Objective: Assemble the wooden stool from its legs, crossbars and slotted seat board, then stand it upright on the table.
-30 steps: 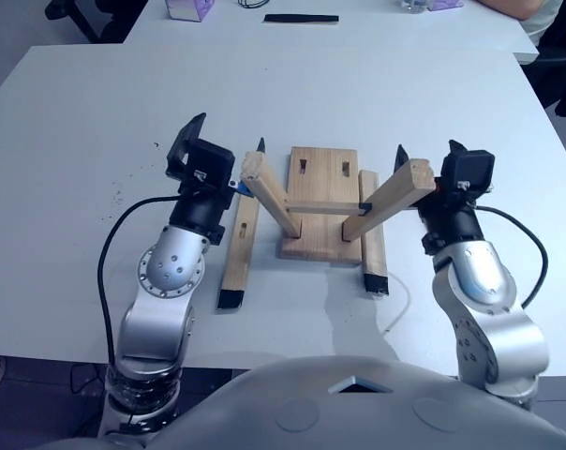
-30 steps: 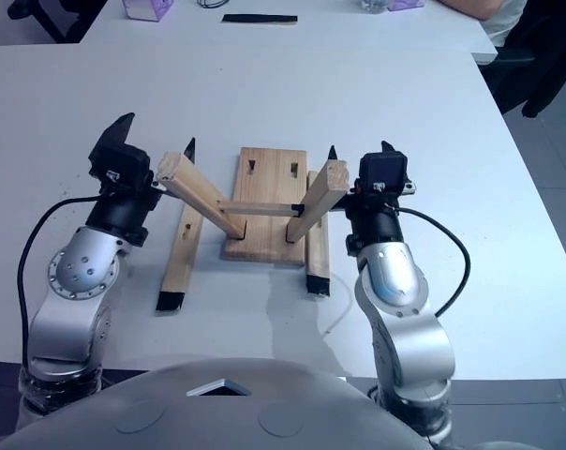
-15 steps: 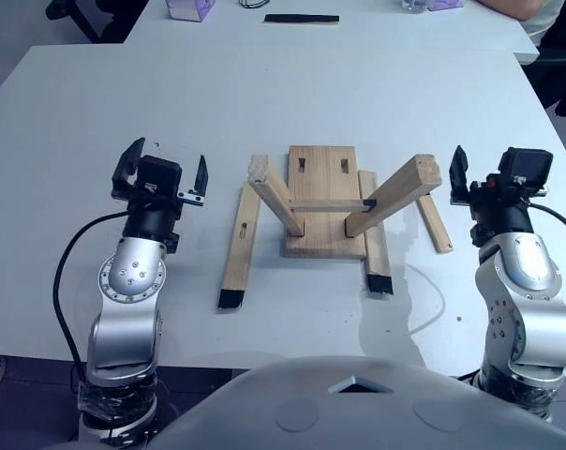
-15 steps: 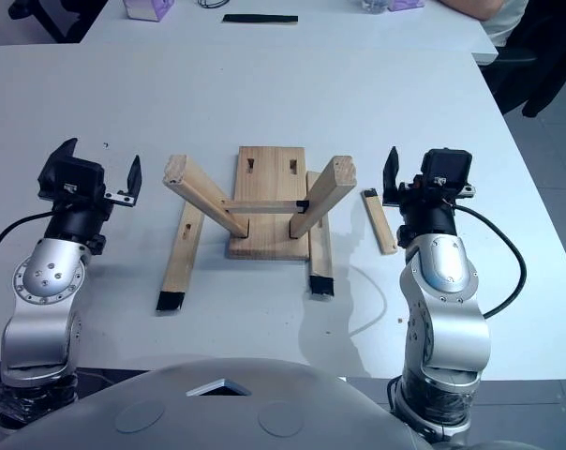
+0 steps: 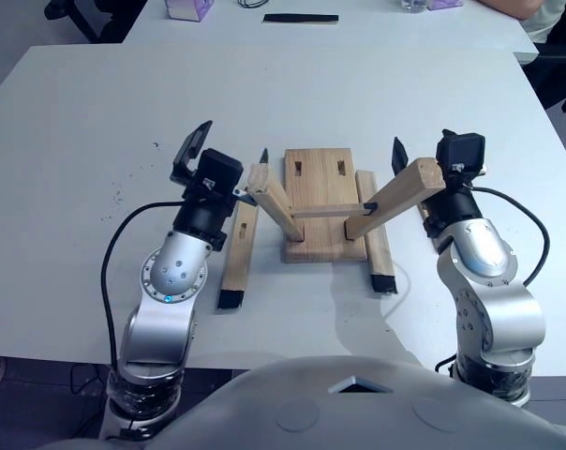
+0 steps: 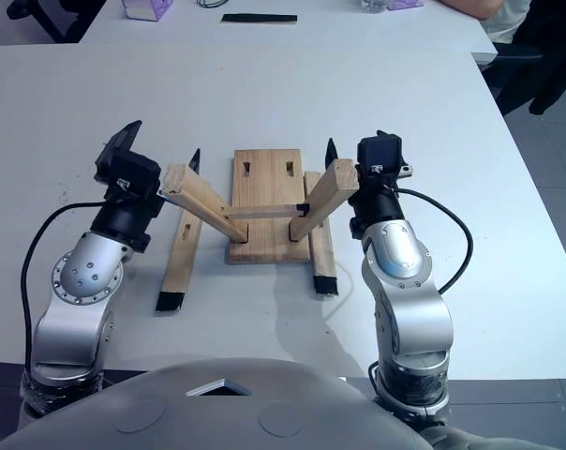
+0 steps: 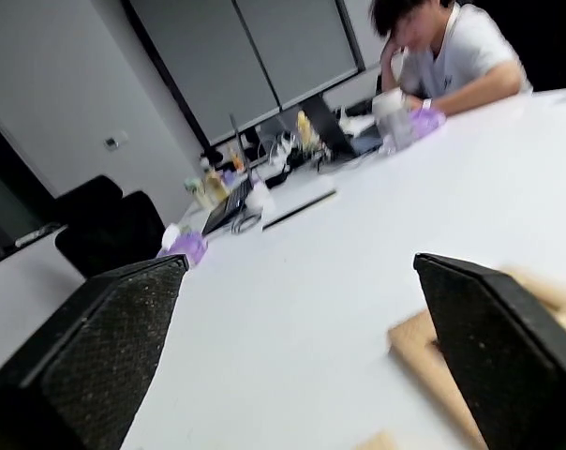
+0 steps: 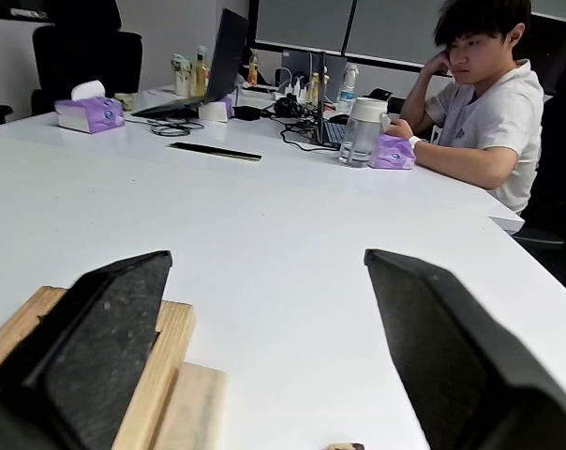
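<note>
The slotted seat board (image 5: 322,202) lies flat mid-table. Two legs stand in it and slant outward, the left leg (image 5: 274,199) and the right leg (image 5: 395,199), joined by a thin crossbar (image 5: 325,210). Two more legs lie on the table, one (image 5: 236,253) to the left of the board and one (image 5: 374,239) to its right. My left gripper (image 5: 229,157) is open at the left leg's upper end. My right gripper (image 5: 422,152) is open at the right leg's upper end. Pale wood (image 8: 161,375) shows low between the right fingers (image 8: 96,347).
The white table (image 5: 96,112) has free room all around the parts. A second table behind it carries a black bar (image 5: 301,18) and a purple tissue box (image 5: 189,9). A person sits at that far table.
One second ago both grippers were at the leg tops. Half a second ago they were out to the sides. Now both are back in at the leg tops. The stool parts barely moved.
</note>
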Tool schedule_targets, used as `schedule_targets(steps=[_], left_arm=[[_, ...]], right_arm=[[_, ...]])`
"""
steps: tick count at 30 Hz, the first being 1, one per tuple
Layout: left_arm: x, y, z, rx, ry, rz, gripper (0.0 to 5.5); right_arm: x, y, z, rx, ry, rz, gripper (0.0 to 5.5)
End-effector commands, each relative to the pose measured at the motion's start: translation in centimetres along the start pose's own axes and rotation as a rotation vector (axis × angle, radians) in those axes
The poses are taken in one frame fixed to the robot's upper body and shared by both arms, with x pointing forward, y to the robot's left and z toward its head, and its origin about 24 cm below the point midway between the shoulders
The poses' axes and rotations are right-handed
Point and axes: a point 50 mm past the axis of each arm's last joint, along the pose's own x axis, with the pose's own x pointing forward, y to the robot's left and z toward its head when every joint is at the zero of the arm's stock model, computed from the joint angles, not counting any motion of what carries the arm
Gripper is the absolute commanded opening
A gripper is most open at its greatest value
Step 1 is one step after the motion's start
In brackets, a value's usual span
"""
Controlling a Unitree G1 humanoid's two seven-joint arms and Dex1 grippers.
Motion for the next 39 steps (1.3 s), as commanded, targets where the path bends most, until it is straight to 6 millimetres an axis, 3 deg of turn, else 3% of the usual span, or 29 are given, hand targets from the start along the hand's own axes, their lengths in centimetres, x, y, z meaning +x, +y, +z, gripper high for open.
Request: schedule_targets(steps=[1,6,12,16,23,27,32,36,39], left_arm=[[-1.5,0.6,-4.8,0.083,0.174,-0.042,4.49],[-2.2,-1.3,-6.0,0.043,0.173,-0.178,4.49],[-3.8,-2.4,-10.0,0.068,0.351,-0.200,4.49],[-4.5,-2.1,-11.9,0.065,0.445,-0.182,4.49],[-5.7,0.7,-14.6,0.128,0.561,-0.151,4.49],[-5.6,2.1,-14.9,0.153,0.563,-0.132,4.49],[-2.6,1.9,-11.6,0.089,0.336,-0.196,4.49],[1.5,2.4,-6.7,0.060,0.091,-0.250,4.49],[4.3,3.2,-3.9,0.076,-0.029,-0.250,4.49]], right_arm=[[0.3,-0.5,-2.4,-0.005,0.066,0.044,3.82],[0.7,0.8,-4.9,-0.016,0.150,0.252,3.82],[0.6,0.5,-9.8,-0.183,0.316,0.407,3.82],[0.2,-1.4,-11.4,-0.247,0.347,0.368,3.82],[-1.1,-6.5,-12.5,-0.343,0.370,0.221,3.82],[-1.4,-7.4,-12.4,-0.361,0.354,0.202,3.82],[-1.0,-6.1,-10.3,-0.302,0.239,0.259,3.82],[-1.3,-5.4,-7.7,-0.257,0.158,0.349,3.82],[-1.9,-5.3,-6.9,-0.319,0.196,0.502,3.82]])
